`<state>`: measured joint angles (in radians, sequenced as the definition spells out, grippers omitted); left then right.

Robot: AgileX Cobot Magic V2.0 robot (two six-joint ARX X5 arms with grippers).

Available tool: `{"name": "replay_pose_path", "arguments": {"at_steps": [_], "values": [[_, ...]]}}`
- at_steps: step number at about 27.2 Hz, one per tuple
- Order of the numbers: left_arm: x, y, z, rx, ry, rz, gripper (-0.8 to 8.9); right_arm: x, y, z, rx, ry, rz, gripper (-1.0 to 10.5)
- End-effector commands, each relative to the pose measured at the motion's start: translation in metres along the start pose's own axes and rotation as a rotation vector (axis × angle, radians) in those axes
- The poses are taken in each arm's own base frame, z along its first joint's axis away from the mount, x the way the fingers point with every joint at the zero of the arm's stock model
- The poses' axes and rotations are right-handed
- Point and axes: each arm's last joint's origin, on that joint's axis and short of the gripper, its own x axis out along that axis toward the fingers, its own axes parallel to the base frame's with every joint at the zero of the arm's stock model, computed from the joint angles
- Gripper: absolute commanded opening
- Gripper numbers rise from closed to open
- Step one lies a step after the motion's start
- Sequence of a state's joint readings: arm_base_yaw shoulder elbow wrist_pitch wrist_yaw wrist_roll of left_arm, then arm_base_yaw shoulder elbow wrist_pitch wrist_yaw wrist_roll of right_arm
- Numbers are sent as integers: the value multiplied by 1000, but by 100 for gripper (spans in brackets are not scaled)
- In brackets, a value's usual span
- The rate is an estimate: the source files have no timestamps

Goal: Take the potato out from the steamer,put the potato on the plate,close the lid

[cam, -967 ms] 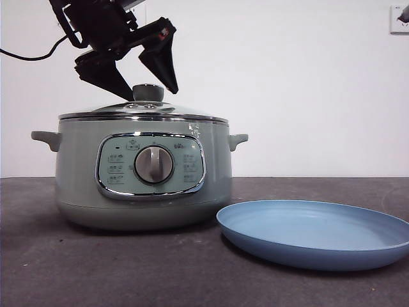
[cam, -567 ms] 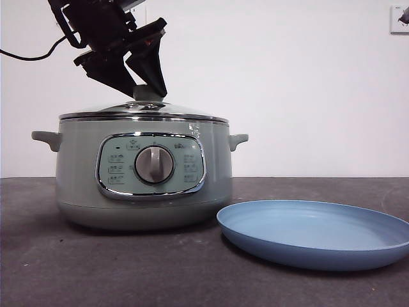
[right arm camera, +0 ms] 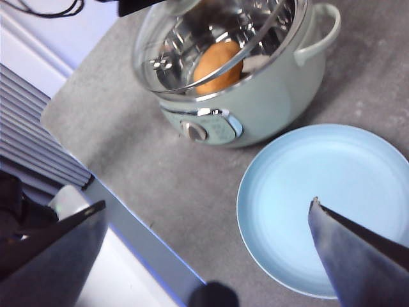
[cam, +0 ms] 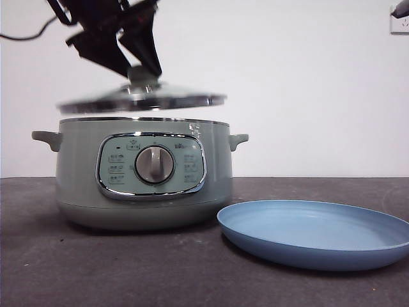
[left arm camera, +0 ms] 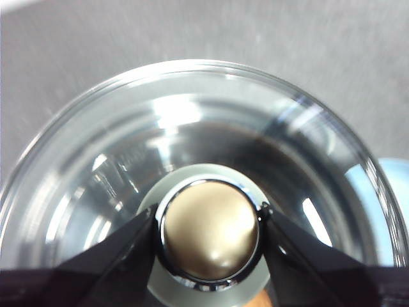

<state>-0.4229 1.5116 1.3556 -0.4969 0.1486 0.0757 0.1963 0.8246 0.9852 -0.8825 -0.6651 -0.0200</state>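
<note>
Left end effector [cam: 137, 61] clamped on the knob of the lid [cam: 142, 100] — lid held clear above the steamer [cam: 142, 173]. Potato [right arm camera: 217, 66] sits inside the pot. Plate [cam: 316, 231] on the tabletop [cam: 96, 268], right of the steamer — bare. Right end effector [right arm camera: 208, 249] spread wide, gripping nothing, above the plate.

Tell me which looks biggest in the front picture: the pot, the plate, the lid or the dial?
1. The steamer looks biggest.
2. The plate, though it sits nearer the camera, so that is unsure.
3. The lid, held up by the left hand.
4. The dial.
</note>
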Motion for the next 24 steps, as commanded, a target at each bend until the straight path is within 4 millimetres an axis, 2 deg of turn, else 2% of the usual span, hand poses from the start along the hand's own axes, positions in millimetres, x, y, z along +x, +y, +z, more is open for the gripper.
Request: {"name": "replay_pose_path", "arguments": {"at_steps": [1, 4, 7, 10, 13, 18, 24], "values": [[-25, -1, 11, 3, -94, 6, -9, 1, 0, 4, 24, -30, 2, 626], [-55, 0, 12, -18, -128, 23, -9, 6, -3, 12, 52, -59, 19, 626], [-97, 2, 8, -33, -158, 87, -9, 22, -6, 23, 72, -73, 55, 626], [-140, 2, -1, -49, -182, 138, -9, 45, -6, 41, 79, -61, 101, 626], [-179, 1, -17, -77, -183, 186, -9, 78, 1, 66, 47, -18, 99, 626], [-209, -4, -34, -98, -172, 218, -9, 120, 14, 96, 6, 32, 85, 626], [-236, -14, -51, -101, -183, 250, -9, 178, 30, 123, -35, 87, 58, 626]]}}
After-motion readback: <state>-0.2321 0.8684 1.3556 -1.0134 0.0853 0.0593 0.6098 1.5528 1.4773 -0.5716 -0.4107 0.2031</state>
